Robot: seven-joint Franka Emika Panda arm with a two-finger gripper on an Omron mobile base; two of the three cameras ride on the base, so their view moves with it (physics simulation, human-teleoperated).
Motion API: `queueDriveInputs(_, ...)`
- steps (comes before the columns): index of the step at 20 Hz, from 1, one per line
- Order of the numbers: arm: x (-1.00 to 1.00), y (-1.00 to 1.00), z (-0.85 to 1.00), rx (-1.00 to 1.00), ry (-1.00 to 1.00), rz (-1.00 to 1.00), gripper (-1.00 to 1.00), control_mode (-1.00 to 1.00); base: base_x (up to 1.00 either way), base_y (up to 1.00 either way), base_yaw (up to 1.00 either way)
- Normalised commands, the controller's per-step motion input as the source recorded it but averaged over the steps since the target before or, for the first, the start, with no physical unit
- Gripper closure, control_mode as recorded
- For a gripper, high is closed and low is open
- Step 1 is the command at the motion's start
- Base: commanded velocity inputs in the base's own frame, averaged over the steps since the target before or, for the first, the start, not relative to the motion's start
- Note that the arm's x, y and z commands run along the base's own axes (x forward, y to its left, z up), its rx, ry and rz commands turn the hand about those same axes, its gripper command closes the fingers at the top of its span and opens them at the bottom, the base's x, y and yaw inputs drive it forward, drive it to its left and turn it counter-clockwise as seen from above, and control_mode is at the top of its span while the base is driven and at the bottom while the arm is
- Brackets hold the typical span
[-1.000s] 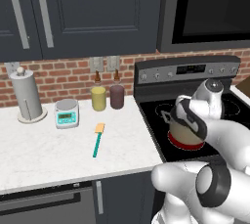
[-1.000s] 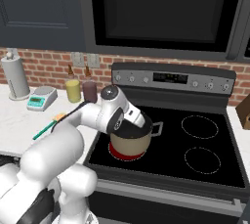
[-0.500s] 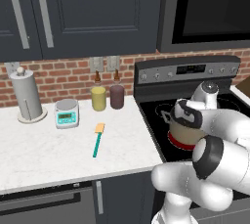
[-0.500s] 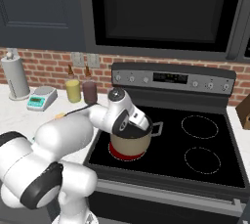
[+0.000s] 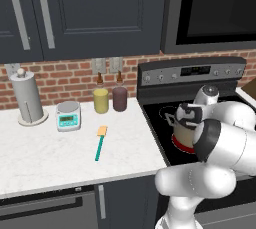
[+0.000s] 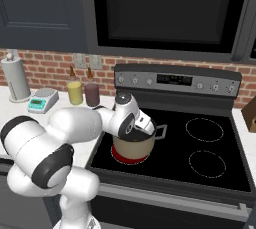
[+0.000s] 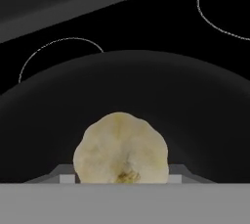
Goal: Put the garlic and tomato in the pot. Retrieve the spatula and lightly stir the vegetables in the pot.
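gripper [image 7: 122, 179] at bottom centre of the hand view has its fingers clamped on the garlic [image 7: 121, 150] over the dark pot [image 6: 133, 145] mouth at frame centre, risk: release off-centre and the bulb clips the rim, bouncing onto the stove [image 6: 220, 173].

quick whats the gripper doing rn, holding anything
gripper: closed on the garlic, held over the dark inside of the pot on the stove.
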Motion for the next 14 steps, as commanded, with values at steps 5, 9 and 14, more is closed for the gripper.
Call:
queueDriveInputs(5,0.04,0.00,-0.21,0.00,0.05,0.00,-1.00,-1.00,0.00,0.00,0.00)
queueDriveInputs(9,0.08,0.00,-0.12,0.00,0.06,0.00,-1.00,-1.00,0.00,0.00,0.00)
queueDriveInputs(14,0.00,-0.01,0.00,0.00,0.00,0.01,-1.00,-1.00,0.00,0.00,0.00)
